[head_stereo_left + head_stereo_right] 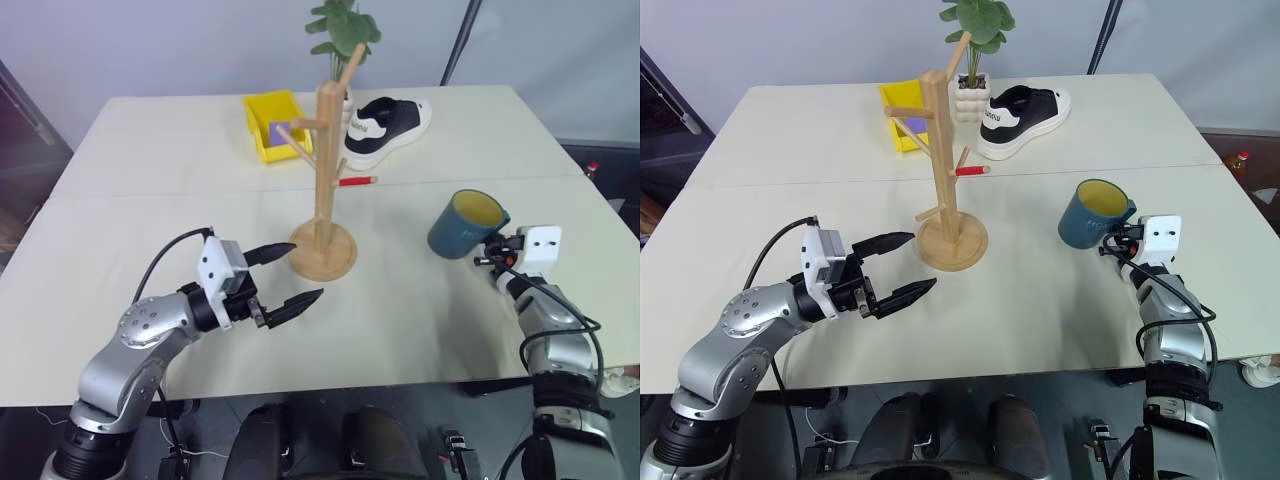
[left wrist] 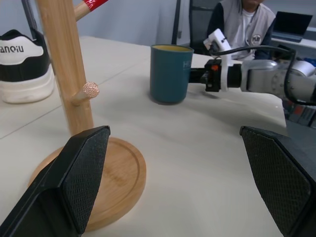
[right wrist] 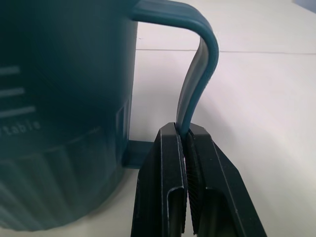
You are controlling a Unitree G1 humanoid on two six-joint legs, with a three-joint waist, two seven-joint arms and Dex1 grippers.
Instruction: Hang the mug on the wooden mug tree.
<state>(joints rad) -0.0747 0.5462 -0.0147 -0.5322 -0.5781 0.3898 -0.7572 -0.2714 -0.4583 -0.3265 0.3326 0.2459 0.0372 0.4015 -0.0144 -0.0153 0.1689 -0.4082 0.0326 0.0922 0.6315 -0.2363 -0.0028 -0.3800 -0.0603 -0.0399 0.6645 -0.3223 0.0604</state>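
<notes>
The mug (image 1: 466, 223) stands on the table (image 1: 150, 200), its handle (image 3: 200, 74) pinched between the right gripper (image 3: 186, 143) jaws. The left gripper (image 1: 283, 276) is spread wide beside the mug tree (image 1: 325, 180) base. Mug lettering is partly cut off, reading "table". The shoe (image 2: 22, 64) reads "ANQIU".

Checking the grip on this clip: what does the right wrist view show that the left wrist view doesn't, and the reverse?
Right wrist view: the right hand clamped shut on the lower part of the mug's handle, with pale lettering on the mug's side.

Left wrist view: the open left hand near the wooden mug tree, a black-and-white shoe, a seated person behind the table.

Both: the mug standing upright on the table, the right hand at its handle.
</notes>
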